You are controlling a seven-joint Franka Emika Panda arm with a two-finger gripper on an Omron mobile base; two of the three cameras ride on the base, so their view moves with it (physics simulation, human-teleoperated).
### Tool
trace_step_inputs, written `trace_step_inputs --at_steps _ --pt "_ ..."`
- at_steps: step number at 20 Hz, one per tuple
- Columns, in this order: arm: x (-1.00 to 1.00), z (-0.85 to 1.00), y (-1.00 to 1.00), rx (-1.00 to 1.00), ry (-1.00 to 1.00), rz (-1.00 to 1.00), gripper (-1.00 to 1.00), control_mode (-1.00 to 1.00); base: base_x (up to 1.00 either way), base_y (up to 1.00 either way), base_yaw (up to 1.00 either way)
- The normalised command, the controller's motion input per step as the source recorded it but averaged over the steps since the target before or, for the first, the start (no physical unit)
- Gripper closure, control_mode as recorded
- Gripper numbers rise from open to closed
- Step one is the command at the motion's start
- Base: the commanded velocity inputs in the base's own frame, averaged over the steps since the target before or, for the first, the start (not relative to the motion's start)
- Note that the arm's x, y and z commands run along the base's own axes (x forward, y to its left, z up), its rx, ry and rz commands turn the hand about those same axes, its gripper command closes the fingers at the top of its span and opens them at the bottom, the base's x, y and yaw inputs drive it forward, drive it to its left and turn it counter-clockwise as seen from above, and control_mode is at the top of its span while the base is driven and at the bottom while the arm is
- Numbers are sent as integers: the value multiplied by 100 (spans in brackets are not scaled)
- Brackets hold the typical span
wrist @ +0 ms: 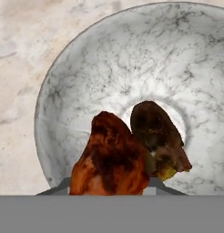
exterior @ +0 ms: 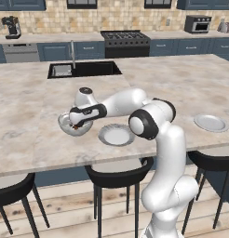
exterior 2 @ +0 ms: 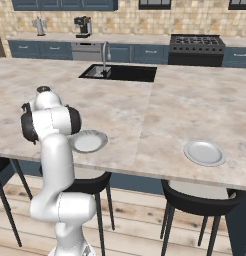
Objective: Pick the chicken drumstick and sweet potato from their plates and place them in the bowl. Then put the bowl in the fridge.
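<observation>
Nearest, jaws clenched on the upright chicken drumstick over the bowl, beside sweet potato.

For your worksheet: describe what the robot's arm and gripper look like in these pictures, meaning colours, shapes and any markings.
The arm is built of glossy white, rounded tubular segments linked by dark, nearly black joint rings, rising from a bulbous white base. The gripper sits on a white hand with a black band along its side. No cables or markings show. In the hand view, the finger tips are hidden behind the food.
</observation>
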Motion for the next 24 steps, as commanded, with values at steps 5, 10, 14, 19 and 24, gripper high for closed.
trace_step_inputs --at_steps 5,10,14,19,24 --pt "0 1 0 1 0 -8 -100 -100 0 0 0" --pt "0 7 0 1 0 -8 -100 -100 0 0 0" --pt "0 12 0 3 1 -4 -100 -100 0 0 0" --pt "3 22 0 4 2 -1 -100 -100 0 0 0" --pt "0 20 -13 4 8 -3 -100 -100 0 0 0"
